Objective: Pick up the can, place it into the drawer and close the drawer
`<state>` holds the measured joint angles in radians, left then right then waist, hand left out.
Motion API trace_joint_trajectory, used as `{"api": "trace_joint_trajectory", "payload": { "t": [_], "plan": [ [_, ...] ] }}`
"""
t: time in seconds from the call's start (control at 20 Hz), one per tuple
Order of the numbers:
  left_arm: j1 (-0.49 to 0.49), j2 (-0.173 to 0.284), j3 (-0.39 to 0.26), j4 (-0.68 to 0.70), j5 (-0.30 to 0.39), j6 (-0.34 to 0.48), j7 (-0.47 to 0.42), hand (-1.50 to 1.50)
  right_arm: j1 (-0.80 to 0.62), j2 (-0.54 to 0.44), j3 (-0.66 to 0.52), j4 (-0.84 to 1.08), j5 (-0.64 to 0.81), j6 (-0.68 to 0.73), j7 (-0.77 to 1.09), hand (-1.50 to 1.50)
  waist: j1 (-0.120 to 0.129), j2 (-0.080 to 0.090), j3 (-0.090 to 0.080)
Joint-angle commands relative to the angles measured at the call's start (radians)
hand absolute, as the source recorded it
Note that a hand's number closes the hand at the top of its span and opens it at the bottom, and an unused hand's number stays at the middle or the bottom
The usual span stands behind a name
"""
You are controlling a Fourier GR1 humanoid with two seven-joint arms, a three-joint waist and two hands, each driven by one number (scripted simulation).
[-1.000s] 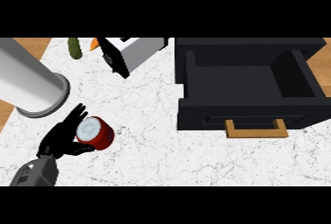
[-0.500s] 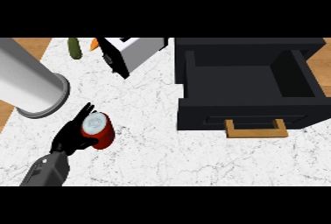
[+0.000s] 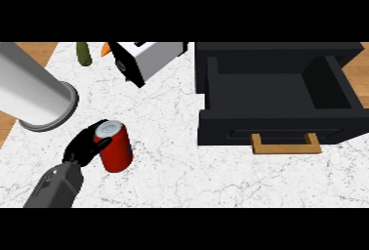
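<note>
- Since half a second ago I see the can (image 3: 115, 148) tipped further over: its silver top was facing up at me, and now the red side shows along its length, the top pointing toward the far edge of the surface (image 3: 187, 171).
- My left hand (image 3: 85, 149) has its black fingers curled round the can from the left, clamped on it near the silver top; the grey forearm comes in from the near-left corner.
- The right hand shows nowhere in my view.
- The can is over the near-left part of the surface, well apart from the drawer (image 3: 277, 90).
- The drawer is a black box, pulled open, with a flat tan handle (image 3: 285, 144) on its front, at the right side of the surface.
- The surface is white marble with fine dark veins.
- A big smooth grey cylinder (image 3: 32, 93) lies at the left edge.
</note>
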<state>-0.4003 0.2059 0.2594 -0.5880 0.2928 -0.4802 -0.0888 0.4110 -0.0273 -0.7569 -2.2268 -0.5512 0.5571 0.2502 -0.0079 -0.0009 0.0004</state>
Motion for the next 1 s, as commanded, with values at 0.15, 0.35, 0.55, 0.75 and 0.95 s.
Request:
{"api": "trace_joint_trajectory", "payload": {
  "t": [0.15,0.35,0.55,0.75,0.95],
  "plan": [
    [-0.062,-0.041,-0.011,-0.012,0.033,-0.054,-0.009,1.50,-0.023,0.010,0.006,-0.031,-0.034,-0.041,0.043,-1.50,-0.001,0.002,-0.001],
    [-0.021,-0.110,-0.026,-0.245,0.081,0.036,0.056,1.50,0.028,0.026,0.031,-0.058,-0.003,-0.044,0.008,-1.50,0.011,-0.006,0.001],
    [-0.001,-0.173,0.009,-0.296,0.021,0.258,-0.144,1.50,0.050,0.027,0.023,-0.050,-0.010,-0.040,0.013,-1.50,0.009,-0.006,0.000],
    [0.074,-0.203,-0.032,-0.444,0.001,0.351,-0.142,1.50,0.052,0.017,-0.009,-0.053,-0.040,-0.033,0.013,-1.50,0.007,-0.004,0.000],
    [0.016,-0.205,-0.117,-0.544,0.024,0.466,-0.091,1.50,0.090,0.027,0.039,-0.083,-0.028,-0.038,-0.017,-1.50,0.001,-0.003,0.000]
  ]
}}
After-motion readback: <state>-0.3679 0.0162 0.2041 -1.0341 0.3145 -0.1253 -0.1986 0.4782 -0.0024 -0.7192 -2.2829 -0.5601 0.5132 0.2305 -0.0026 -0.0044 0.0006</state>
